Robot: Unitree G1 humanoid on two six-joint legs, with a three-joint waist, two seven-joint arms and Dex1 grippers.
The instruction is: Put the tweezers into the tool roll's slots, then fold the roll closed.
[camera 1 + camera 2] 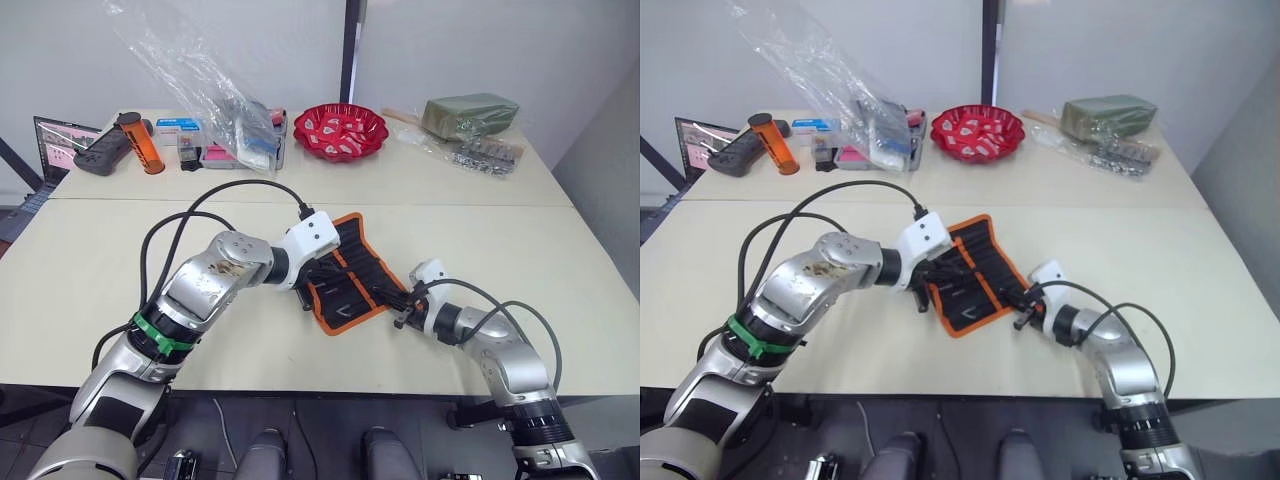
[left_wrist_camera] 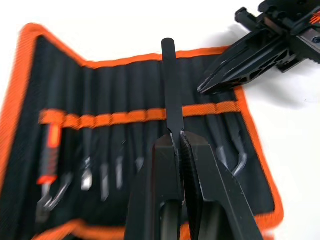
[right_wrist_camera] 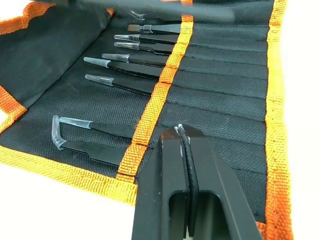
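Right now the left gripper (image 2: 177,137) has its two black fingers pinching a slim black tweezer (image 2: 170,90), holding it over the open tool roll (image 1: 345,280), which lies flat at the middle of the near table. The free end of the tweezer points toward two o'clock in the head view, across the orange centre strip (image 2: 135,116). Over at four o'clock from the roll, the right gripper (image 3: 182,131) sits with fingers pressed together on nothing, its tip on the fabric near the orange strip, seemingly pinning the roll down.

By the look of it, the step in hand is seating this tweezer, and the trick is alignment: bring the tweezer in line with one narrow slot, slide it under the strip, and let the right arm hold the cloth so it doesn't bunch.

Several tweezers (image 3: 132,70) are already tucked in, their tips wearing clear plastic caps, one pair bent at the end. The roll is woven black fabric, matte and soft, with bright orange edging (image 3: 275,90); the tweezers look smooth, hard and slippery by comparison.
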